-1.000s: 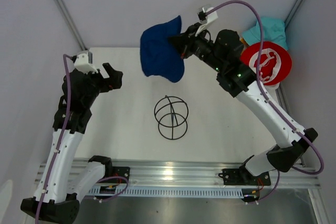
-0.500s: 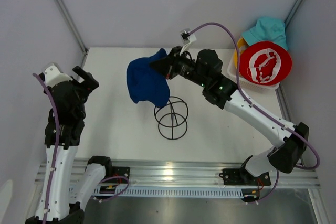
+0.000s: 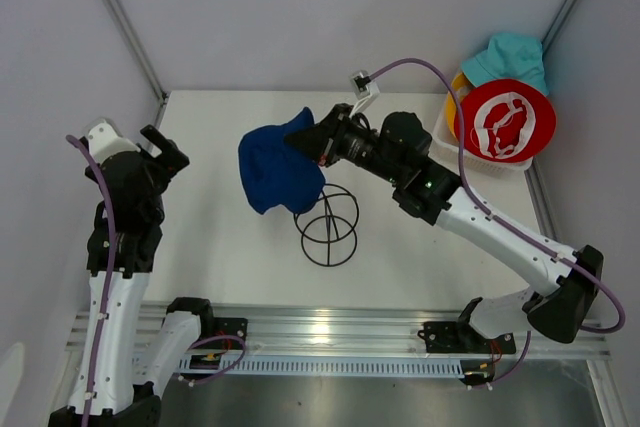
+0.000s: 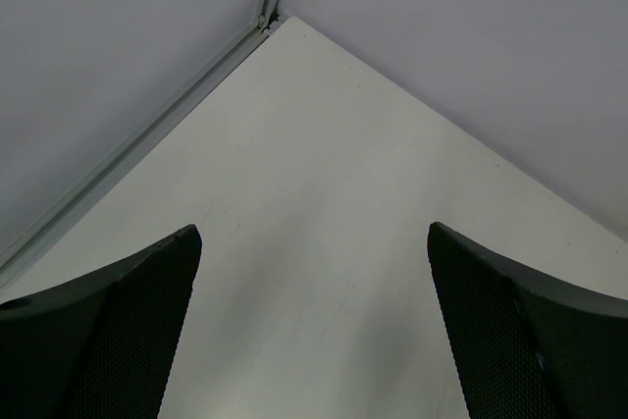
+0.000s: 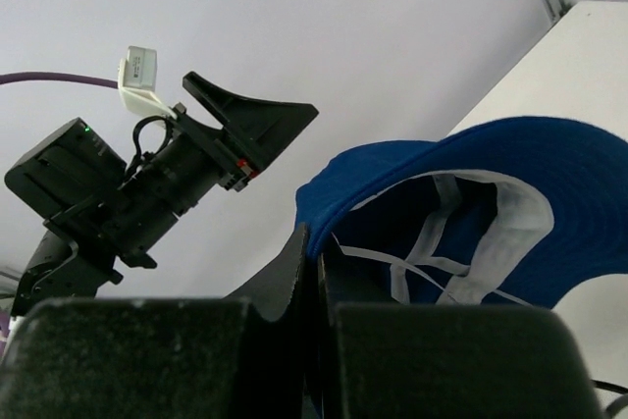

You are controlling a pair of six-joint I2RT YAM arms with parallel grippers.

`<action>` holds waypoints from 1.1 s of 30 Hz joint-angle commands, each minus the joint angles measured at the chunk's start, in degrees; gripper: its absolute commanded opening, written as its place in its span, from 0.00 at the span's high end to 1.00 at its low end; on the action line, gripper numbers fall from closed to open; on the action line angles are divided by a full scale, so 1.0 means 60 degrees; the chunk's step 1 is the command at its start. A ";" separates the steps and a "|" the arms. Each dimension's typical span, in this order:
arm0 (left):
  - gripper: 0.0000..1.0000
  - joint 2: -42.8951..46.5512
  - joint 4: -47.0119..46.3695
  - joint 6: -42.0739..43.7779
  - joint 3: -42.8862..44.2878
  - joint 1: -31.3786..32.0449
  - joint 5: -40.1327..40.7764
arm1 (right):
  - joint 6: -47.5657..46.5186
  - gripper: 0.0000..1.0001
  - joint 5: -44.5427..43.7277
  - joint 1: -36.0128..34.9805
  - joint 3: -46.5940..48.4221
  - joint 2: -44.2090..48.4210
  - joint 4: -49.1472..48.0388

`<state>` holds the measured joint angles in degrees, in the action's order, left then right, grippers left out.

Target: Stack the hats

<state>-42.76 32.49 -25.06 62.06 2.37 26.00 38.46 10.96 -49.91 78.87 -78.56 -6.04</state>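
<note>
We see the right gripper [image 3: 308, 139] reaching out over the middle of the table [image 3: 220, 237], its two fingers pressed tight together on the brim of the navy hat [image 3: 275, 172]. In the right wrist view the fingers meet with only the fold of blue cloth between them, and the hat opens toward the camera, showing white seam tape and a pale lining inside the crown. The hat hangs from that pinch, limp and crumpled, off the table surface.

From above, its lower edge overlaps the upper left part of the wire frame [image 3: 326, 225], which stands on the table near the centre. We cannot tell whether the cloth touches the wire or only hangs over it.

The left gripper [image 3: 165, 150] is held up at the left edge of the table, well apart from the hat and the frame. Its fingers are spread as wide as they go, and the left wrist view shows only bare tabletop and the far corner between them, so it holds nothing.

At the far right corner sits a white basket [image 3: 440, 130]. The red hat [image 3: 505, 119] lies on top of it, inside up with white tape showing. The teal hat [image 3: 510, 55] is just behind it, and a sliver of a yellow hat [image 3: 458, 95] peeks out at the red hat's left rim.
</note>
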 commanded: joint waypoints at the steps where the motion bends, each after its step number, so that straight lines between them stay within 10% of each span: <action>1: 0.01 -0.0006 -0.0259 -0.0057 0.0189 -0.0132 -0.0319 | 0.0255 1.00 -0.0961 -0.0411 0.0316 0.0058 -0.0764; 16: 0.00 0.0242 -0.0288 0.0119 0.0145 -0.0132 -0.0027 | 0.0504 1.00 -0.2733 -0.1261 0.2133 -0.0970 0.1898; 33: 0.01 0.0023 -0.0420 0.0046 0.0057 -0.0131 -0.0832 | 0.0768 1.00 -0.4682 -0.1657 -0.2054 0.2501 0.3045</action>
<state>-41.89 32.08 -24.99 62.06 2.28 23.22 42.04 -12.05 -59.88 68.82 -67.55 14.74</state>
